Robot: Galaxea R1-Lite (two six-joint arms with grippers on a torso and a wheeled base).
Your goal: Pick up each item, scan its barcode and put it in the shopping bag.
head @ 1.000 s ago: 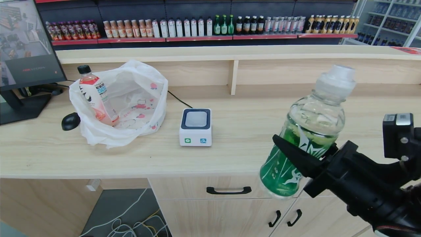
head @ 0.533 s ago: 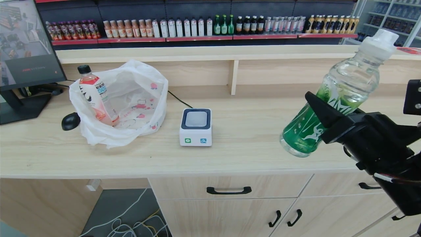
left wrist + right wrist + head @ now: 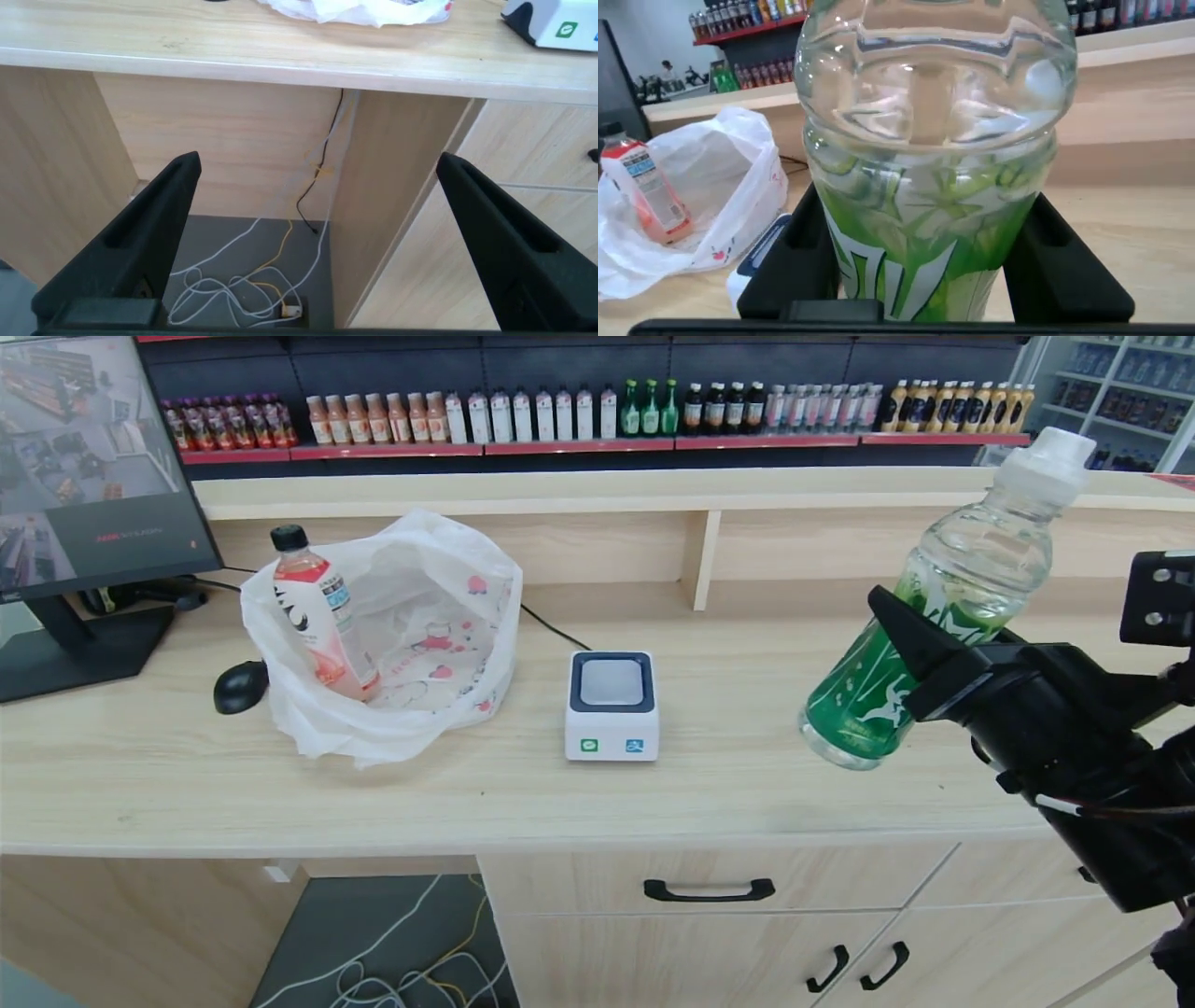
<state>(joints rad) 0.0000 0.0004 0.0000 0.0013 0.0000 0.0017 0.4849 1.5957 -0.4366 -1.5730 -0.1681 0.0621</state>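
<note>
My right gripper (image 3: pixel 934 658) is shut on a clear bottle with a green label (image 3: pixel 924 616) and a white cap, held tilted above the right part of the counter. The same green-label bottle (image 3: pixel 934 205) sits between the gripper's black fingers (image 3: pixel 789 266). A white barcode scanner (image 3: pixel 611 706) stands mid-counter, left of the held bottle. The white shopping bag (image 3: pixel 392 635) lies open at the left with a pink drink bottle (image 3: pixel 322 613) leaning inside it. My left gripper (image 3: pixel 318 243) hangs open just beyond the counter's front edge, nothing between its fingers.
A monitor on a black stand (image 3: pixel 84 504) fills the far left, with a black mouse (image 3: pixel 240 686) beside the bag. A raised wooden ledge (image 3: pixel 653 485) runs along the counter's back. Shelves of bottles (image 3: pixel 607 411) line the wall. Drawers (image 3: pixel 709 891) and loose cables (image 3: pixel 252 280) lie beneath.
My right gripper has lifted the green-label bottle up and to the right, tipping it, then held nearly still. The head camera has shifted, sliding the whole scene slightly to the right.
</note>
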